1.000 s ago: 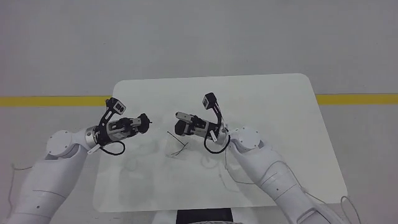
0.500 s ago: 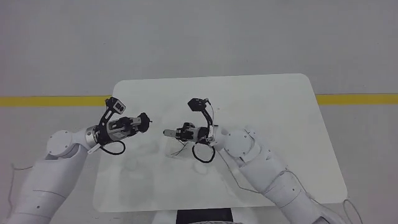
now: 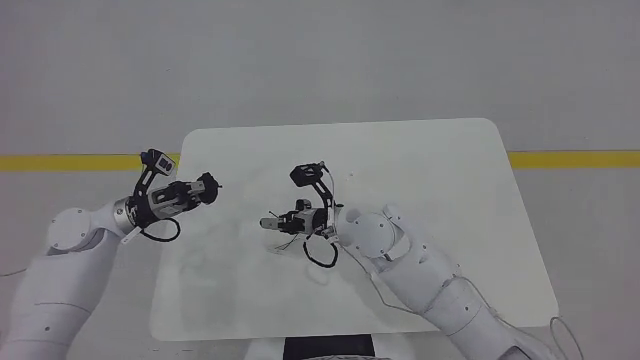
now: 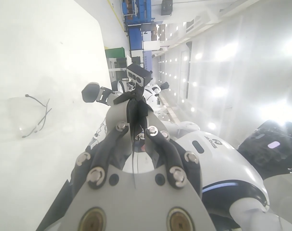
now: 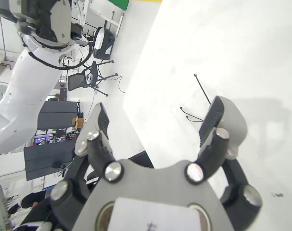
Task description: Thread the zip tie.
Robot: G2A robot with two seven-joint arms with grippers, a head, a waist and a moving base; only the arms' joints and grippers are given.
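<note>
1. Presently, loose zip ties lie on the table, 8 o'clock of centre.
2. Right gripper has come over them, jaws wide, empty: pickup pending.
3. Left gripper, withdrawn toward 9 o'clock, jaws pinching a zip tie strand.

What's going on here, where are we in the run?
Zip-tie threading, early stage. The left gripper is shut on a thin black strip, apparently a zip tie, above the left edge of the white table. The right gripper is open, hovering over the loose zip ties lying mid-table. No threading is visible yet.
</note>
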